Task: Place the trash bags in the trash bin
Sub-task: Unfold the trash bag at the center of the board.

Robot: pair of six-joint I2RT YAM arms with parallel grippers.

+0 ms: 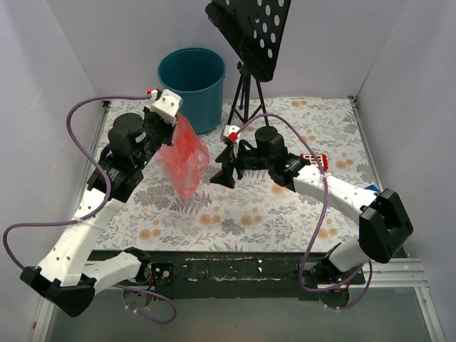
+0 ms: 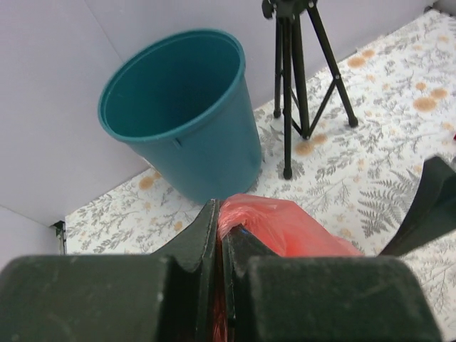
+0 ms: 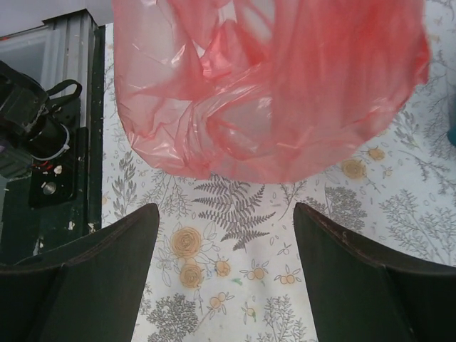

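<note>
Seen from above, the left gripper [image 1: 172,130], left of centre, is clenched on the top of the red trash bag [image 1: 185,162]; the bag hangs crumpled below it, over the floral table [image 1: 285,214]; the teal trash bin [image 1: 203,100] stands upright just above it in the frame, by the back wall; the right gripper [image 1: 221,169], at centre, has its fingers spread wide, just beside the bag and not gripping it; a black music stand [image 1: 249,35] rises at upper centre.
</note>
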